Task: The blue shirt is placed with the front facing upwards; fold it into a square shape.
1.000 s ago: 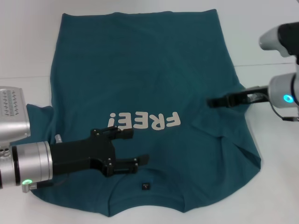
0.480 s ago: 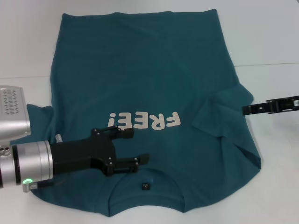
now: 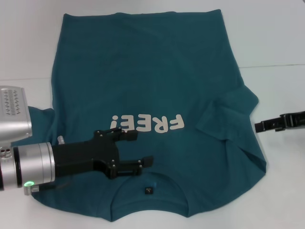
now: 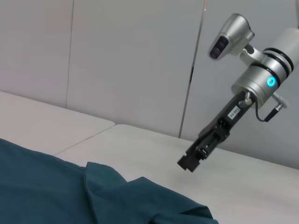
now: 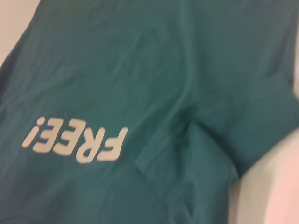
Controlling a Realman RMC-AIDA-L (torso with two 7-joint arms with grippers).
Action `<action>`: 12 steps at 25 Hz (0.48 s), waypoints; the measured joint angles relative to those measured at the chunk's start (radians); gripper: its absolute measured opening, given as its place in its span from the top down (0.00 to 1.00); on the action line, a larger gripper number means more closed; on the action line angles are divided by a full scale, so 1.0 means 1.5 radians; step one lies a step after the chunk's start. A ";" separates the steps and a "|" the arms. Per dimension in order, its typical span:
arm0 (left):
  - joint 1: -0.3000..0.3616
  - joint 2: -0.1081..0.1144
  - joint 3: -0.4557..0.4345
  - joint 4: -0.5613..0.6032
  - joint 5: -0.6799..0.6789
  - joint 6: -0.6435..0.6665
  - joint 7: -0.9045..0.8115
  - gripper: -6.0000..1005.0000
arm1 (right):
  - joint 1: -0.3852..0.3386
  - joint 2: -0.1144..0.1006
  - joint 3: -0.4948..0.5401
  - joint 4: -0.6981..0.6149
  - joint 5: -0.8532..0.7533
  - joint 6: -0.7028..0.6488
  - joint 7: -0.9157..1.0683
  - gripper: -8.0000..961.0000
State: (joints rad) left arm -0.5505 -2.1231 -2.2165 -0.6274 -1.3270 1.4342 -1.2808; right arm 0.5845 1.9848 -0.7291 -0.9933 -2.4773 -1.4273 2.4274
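While the blue shirt (image 3: 147, 95) lies spread front-up over the white counter (image 3: 276, 43), the left claw (image 3: 143, 149) hovers low above its chest on the robot's left, its two black fingers (image 3: 125, 135) apart in a moderate gap and holding nothing. One finger sits just under the exclamation mark of the cream lettering (image 3: 147, 124), which reads "FREE!" and appears upside down from the head camera, since the collar points toward the robot. Near the collar, just beyond the claw's other finger, a small dark neck label (image 3: 149, 190) shows; its print is too small to read. Farther right, the shirt's right sleeve (image 3: 228, 114) is folded inward over the body, with creases running down toward the shoulder of that side. Past the shirt's edge, the right claw (image 3: 259, 127) hangs over bare counter, clear of the cloth; I cannot tell whether its fingers are parted or closed.
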 joint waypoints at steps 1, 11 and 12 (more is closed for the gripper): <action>0.000 0.000 0.000 0.000 0.000 0.000 0.000 0.16 | 0.002 -0.002 0.000 0.010 0.000 0.000 0.000 0.18; 0.005 -0.001 0.000 0.000 0.000 -0.001 0.000 0.16 | 0.006 -0.011 0.001 0.062 -0.028 0.004 0.008 0.19; 0.005 -0.001 0.000 0.000 0.000 -0.001 0.000 0.16 | 0.006 -0.011 0.002 0.062 -0.030 0.005 0.008 0.19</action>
State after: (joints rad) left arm -0.5434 -2.1251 -2.2166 -0.6273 -1.3263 1.4322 -1.2809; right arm 0.5927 1.9685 -0.7262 -0.8998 -2.5229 -1.4203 2.4389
